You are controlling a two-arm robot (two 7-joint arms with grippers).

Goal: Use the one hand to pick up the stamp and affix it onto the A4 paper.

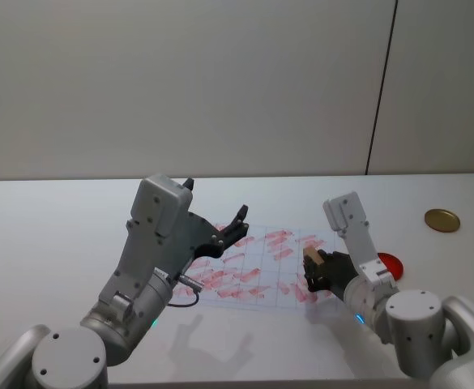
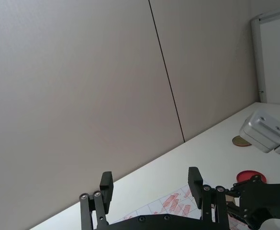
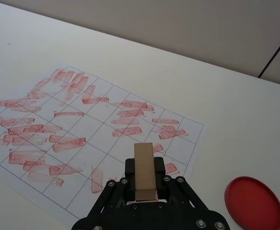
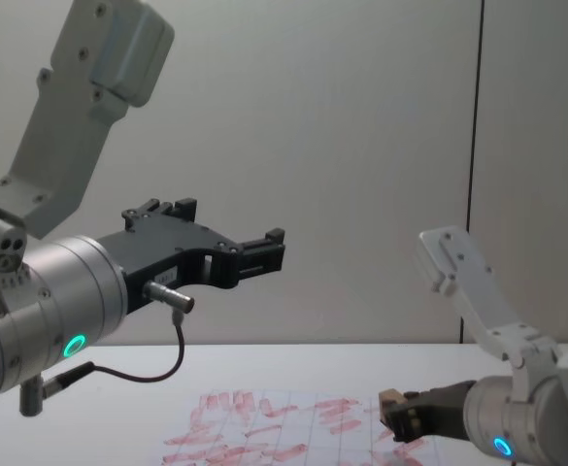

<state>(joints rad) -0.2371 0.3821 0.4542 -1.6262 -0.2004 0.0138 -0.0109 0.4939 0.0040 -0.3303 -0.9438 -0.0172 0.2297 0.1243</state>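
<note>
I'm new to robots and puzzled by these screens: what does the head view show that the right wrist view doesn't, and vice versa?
Head view adds: both arms, the left gripper raised and open, and a gold disc. Right wrist view adds: the stamp up close, clamped in the right gripper. Both share: the stamp, the A4 paper with red marks, and the red ink pad.

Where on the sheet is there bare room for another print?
Bare squares run down the middle of the paper, between the left smudge cluster and the right one, just ahead of the stamp in the right gripper. The table between paper and red ink pad is free too. The left side is crowded, under the raised open left gripper.
</note>
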